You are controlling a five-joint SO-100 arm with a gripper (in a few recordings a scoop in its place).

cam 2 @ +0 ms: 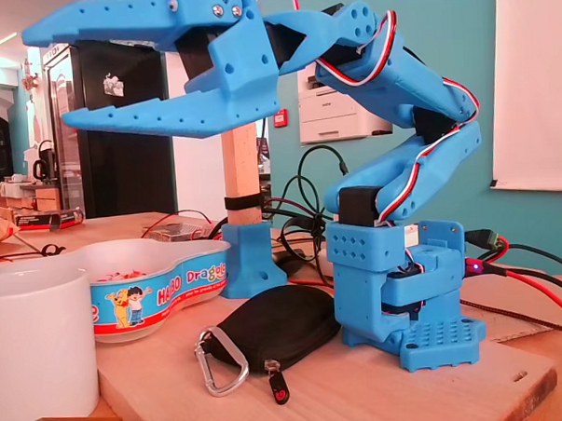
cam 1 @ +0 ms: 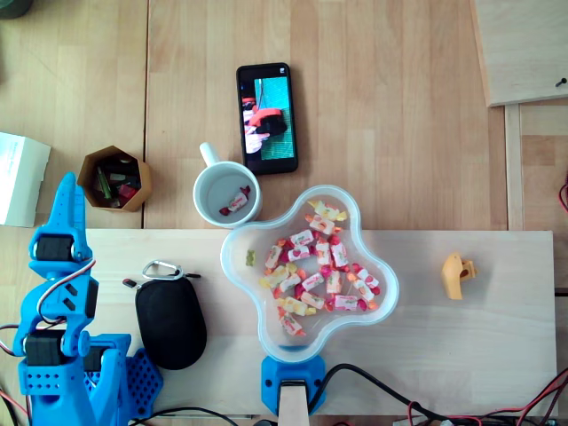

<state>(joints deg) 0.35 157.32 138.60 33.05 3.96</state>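
**Tool** (cam 1: 69, 188) (cam 2: 47, 79): jaws spread wide, nothing held, raised above the table (cam 1: 399, 106). It points toward the top edge of the overhead view.

**Nearest thing:** hexagonal pot (cam 1: 114, 178), just right of the tool's tip in the overhead view and left of the white mug (cam 1: 227, 195). It stands upright with its mouth up and small oddments inside. We take its long axis as vertical.

**Step, as we judge it:** approach, no grasp begun. A next move would call for swinging right and lowering squarely over the rim.

**Also:** black pouch (cam 1: 170, 321) beside the arm's base.

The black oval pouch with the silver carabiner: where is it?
In the overhead view the black pouch lies lower left on the wooden board, between the blue robot arm and the clear candy bowl.
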